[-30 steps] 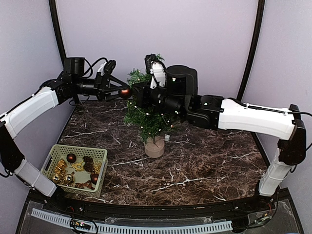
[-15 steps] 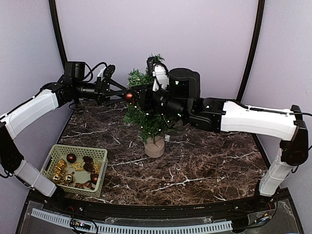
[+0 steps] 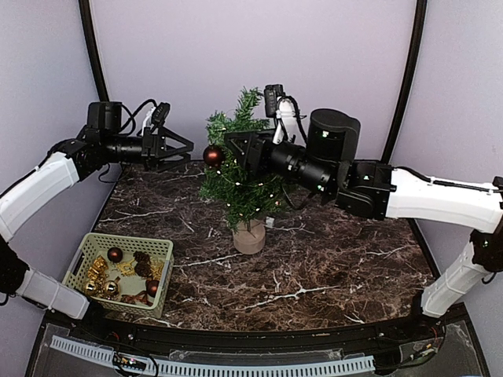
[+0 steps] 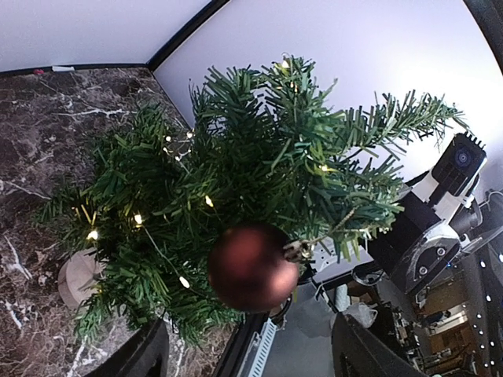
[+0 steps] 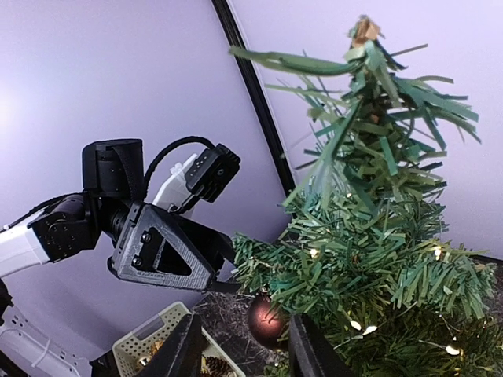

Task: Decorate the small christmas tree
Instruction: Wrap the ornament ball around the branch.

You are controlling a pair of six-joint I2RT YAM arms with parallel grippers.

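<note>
Left gripper (image 3: pixel 182 149) hovers with its 2 fingers spread wide, just clear of the dark red ball (image 3: pixel 213 155) hanging off a left branch. Low at the front left of the marble table (image 3: pixel 354 259), I see 1 green basket (image 3: pixel 126 239) of ornaments. The small christmas tree (image 3: pixel 244 184) stands upright mid-table on its tan base (image 3: pixel 249 238), tip up. The right gripper (image 3: pixel 236 148) is at the upper branches, fingers parted around nothing, and is easy to make out from above.
</note>
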